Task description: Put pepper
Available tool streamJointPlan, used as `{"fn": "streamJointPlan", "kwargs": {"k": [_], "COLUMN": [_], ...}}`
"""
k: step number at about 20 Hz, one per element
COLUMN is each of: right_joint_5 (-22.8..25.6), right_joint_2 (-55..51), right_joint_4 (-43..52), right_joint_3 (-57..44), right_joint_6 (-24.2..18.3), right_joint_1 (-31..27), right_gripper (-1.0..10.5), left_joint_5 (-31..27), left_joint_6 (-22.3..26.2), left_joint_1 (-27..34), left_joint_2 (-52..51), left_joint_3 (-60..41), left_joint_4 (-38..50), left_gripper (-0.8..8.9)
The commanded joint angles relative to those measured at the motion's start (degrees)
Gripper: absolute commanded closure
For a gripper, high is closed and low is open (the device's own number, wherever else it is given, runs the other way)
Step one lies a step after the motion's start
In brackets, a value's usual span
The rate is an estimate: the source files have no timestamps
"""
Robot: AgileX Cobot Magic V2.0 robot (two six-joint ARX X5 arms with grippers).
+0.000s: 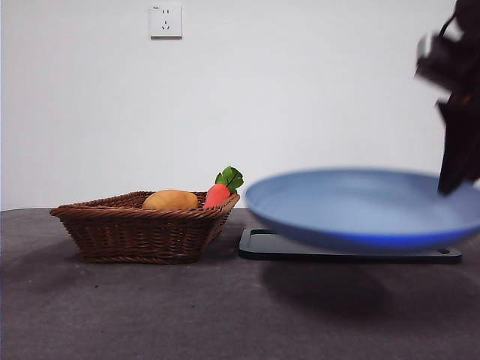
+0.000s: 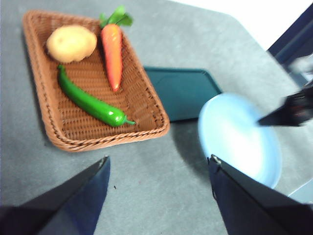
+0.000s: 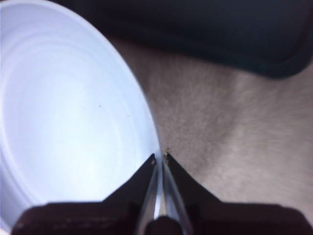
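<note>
Right gripper, jaws pinched shut on the blue plate rim, carries it above the counter. Left gripper hangs wide open, empty. Pepper lies in the basket w/ carrot, potato. Best: set plate flat nearby before reaching in.

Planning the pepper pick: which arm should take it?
Left. The left gripper hangs open short of the wicker basket holding the long green pepper; the right gripper is shut on the blue plate's rim.

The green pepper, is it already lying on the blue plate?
No, the green pepper lies in the wicker basket beside the carrot and potato, while the blue plate is bare.
</note>
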Motion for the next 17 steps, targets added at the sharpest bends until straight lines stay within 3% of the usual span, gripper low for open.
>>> {"fn": "streamJointPlan", "kwargs": {"k": [1,11,17], "right_joint_5": [-0.09,-0.26,-0.31], "right_joint_2": [-4.98,-18.14,-18.36], "right_joint_4": [-0.70,-3.65,-3.63], "right_joint_3": [1.36,3.06,3.06], "right_joint_6": [0.79,0.76,0.57], "right_joint_1": [-1.20,-4.46,-4.46], "right_gripper": [9.4,9.4,9.4], "left_joint_5": [-2.99,-25.09,-30.82], "left_joint_6": [-1.95,-6.78,-9.75], "left_joint_1": [-2.69,-19.08,-21.64], "left_joint_2": [5.73,41.81,58.99], "left_joint_3": [3.28,27.08,38.51], "left_joint_4": [1.84,0.55,-4.63], "left_gripper": [4.64,4.64,4.64]}}
